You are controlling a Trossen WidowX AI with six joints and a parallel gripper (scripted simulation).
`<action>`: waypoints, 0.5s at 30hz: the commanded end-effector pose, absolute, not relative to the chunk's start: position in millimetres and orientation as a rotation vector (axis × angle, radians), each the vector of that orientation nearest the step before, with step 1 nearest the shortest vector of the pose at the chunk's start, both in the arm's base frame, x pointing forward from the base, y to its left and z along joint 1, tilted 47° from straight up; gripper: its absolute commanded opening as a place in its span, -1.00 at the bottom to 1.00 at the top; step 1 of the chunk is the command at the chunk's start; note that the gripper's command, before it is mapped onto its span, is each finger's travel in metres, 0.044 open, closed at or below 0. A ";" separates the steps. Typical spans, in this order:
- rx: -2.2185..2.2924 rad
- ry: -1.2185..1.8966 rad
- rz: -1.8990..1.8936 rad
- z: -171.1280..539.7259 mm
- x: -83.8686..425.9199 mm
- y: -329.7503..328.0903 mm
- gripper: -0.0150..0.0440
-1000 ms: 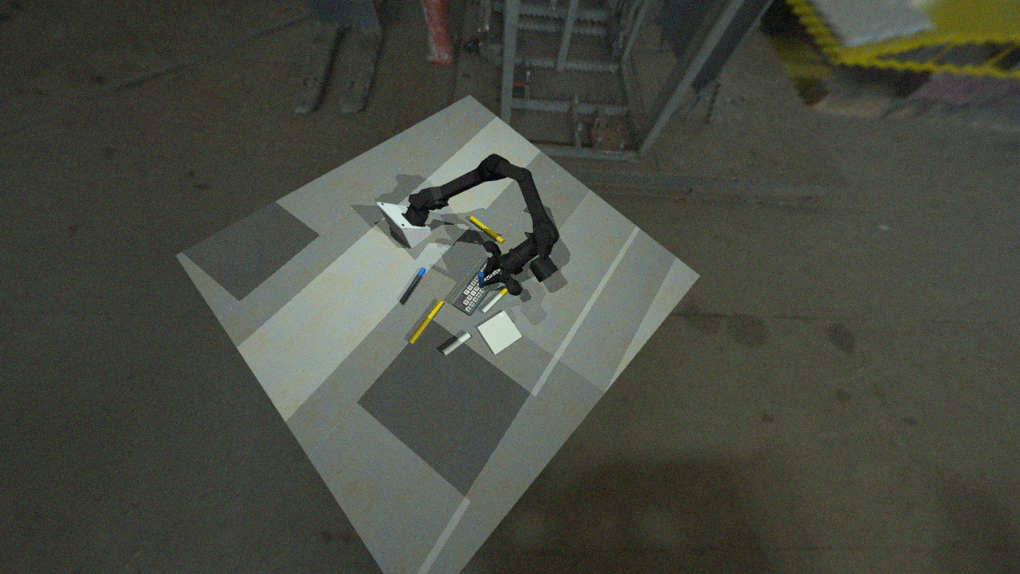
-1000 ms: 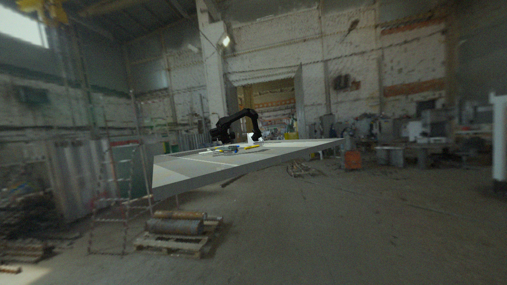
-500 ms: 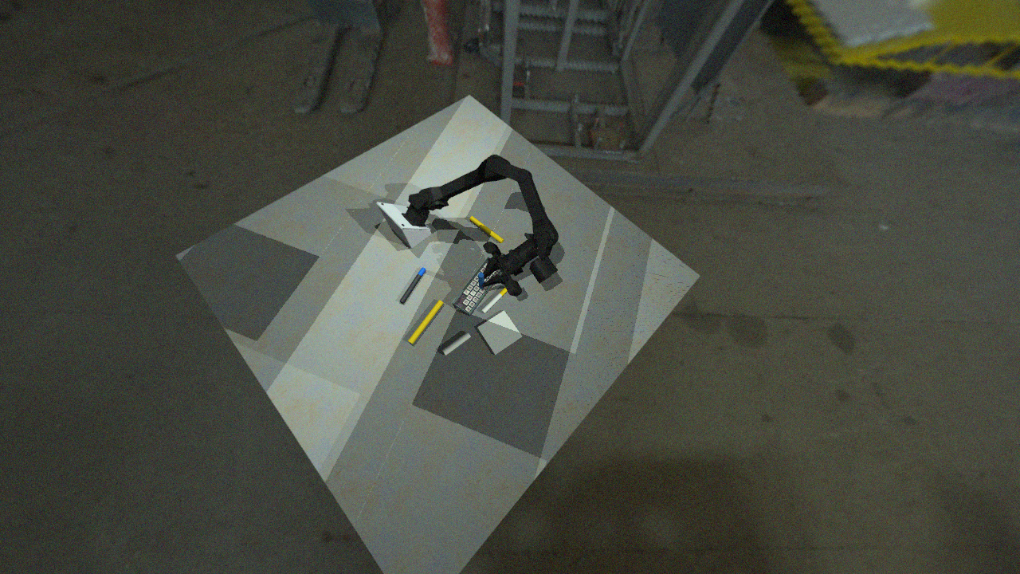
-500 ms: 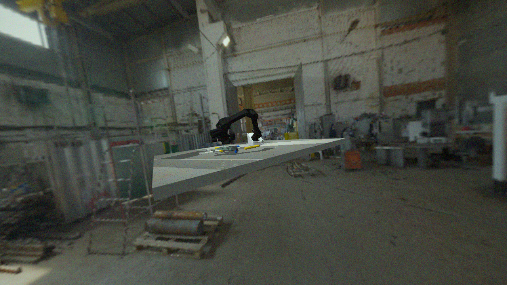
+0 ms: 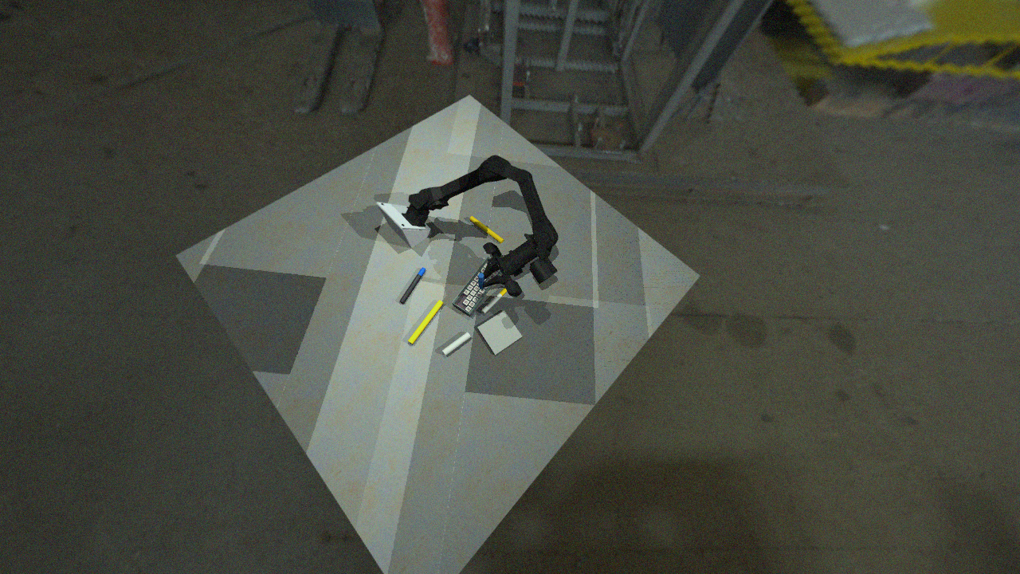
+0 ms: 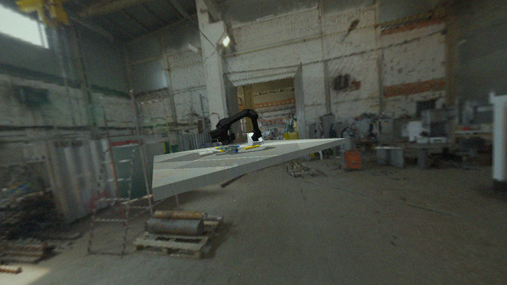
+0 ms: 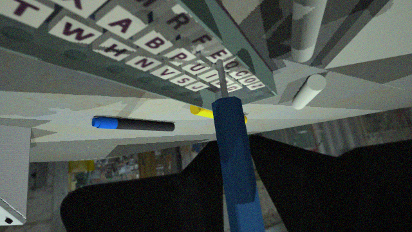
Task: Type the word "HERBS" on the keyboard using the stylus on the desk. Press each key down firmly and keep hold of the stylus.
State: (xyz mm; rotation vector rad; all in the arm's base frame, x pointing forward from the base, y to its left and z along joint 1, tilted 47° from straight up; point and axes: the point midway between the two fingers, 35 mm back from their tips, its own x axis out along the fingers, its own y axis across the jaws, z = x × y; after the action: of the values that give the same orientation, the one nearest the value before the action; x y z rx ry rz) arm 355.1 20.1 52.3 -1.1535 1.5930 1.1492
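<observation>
One keyboard (image 5: 464,302) (image 7: 244,56) can be counted on the counter (image 5: 399,399) (image 6: 248,161), along with one pale square block (image 5: 499,332), two white cylinders (image 5: 456,344) (image 7: 309,91), one of them tipped with yellow in the top view, two yellow sticks (image 5: 425,321) (image 5: 486,229) and one black marker with a blue end (image 5: 412,285) (image 7: 133,124). One stylus (image 5: 481,280) (image 7: 232,145) is seen in the tool (image 5: 492,274) (image 7: 233,145), by which it is firmly gripped.

No brand can be made out. Single dark letters are printed on the white keycaps; T, W, H, N, V, S and J can be read toward one long edge, with A, B, P, U and I in the next row, and R, F, E, C, O and Z further across. Some other letters are blurred or partly hidden.

The keyboard is cased in grey-green. The stylus is blue and faceted along its handle, with a thin grey shaft. It is held over the keyboard, its tip being seen near the E key; whether a key is touched cannot be told.
</observation>
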 end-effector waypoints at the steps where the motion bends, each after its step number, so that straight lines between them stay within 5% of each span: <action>1: -1.148 1.592 1.149 50.4 354.9 22.4 -0.22; 15: -1.147 1.592 1.149 47.0 354.8 26.1 -0.22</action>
State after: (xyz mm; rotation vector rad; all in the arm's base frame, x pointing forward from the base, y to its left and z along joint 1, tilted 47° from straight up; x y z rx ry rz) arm 355.0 24.0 48.6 -1.1538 1.5933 1.1485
